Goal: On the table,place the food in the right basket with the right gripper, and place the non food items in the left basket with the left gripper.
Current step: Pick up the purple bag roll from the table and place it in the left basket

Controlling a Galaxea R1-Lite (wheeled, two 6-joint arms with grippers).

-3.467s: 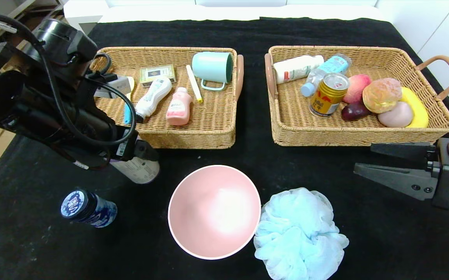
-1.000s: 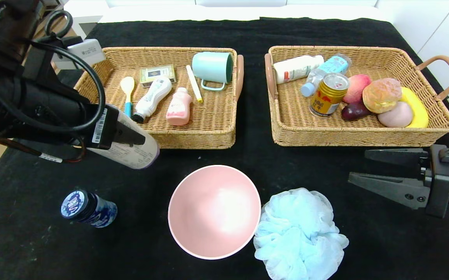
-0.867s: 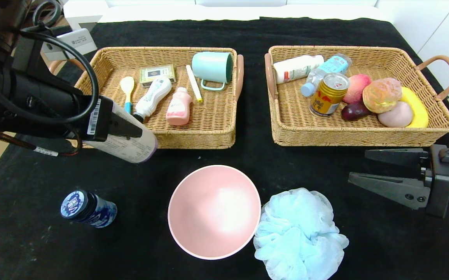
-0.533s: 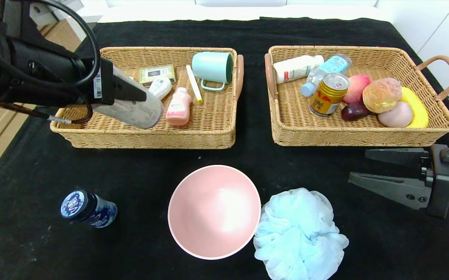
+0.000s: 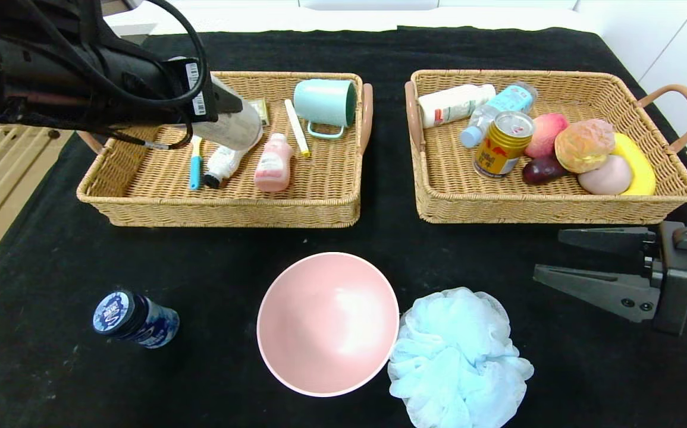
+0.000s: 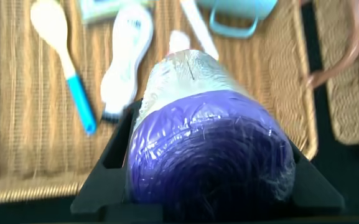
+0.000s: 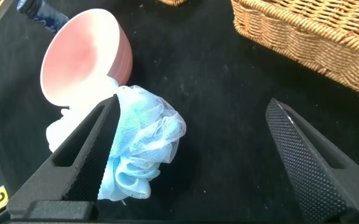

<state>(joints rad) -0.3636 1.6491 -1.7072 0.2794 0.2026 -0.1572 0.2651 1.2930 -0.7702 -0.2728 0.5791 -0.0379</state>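
Observation:
My left gripper (image 5: 230,119) is shut on the white canister with purple cap (image 5: 233,128) and holds it above the left basket (image 5: 230,208); the purple cap fills the left wrist view (image 6: 210,162). The pale pink bowl (image 5: 328,324), the light blue pouf (image 5: 456,359) and the dark blue jar (image 5: 135,319) lie on the black table (image 5: 52,249). The gold-and-red can (image 5: 502,144) and the bun (image 5: 584,144) lie in the right basket (image 5: 557,205). My right gripper (image 5: 557,255) is open and empty at the right, beside the pouf (image 7: 145,146) and bowl (image 7: 86,53).
The left basket holds a teal mug (image 5: 325,104), a pink bottle (image 5: 273,163), a white brush (image 5: 224,163), a blue-handled spoon (image 5: 194,169) and a white stick (image 5: 297,135). The right basket also holds bottles, a peach, a banana (image 5: 640,163) and other fruit.
My left gripper has lifted the canister off the table and carried it back and rightward over the left basket. The right arm has barely moved.

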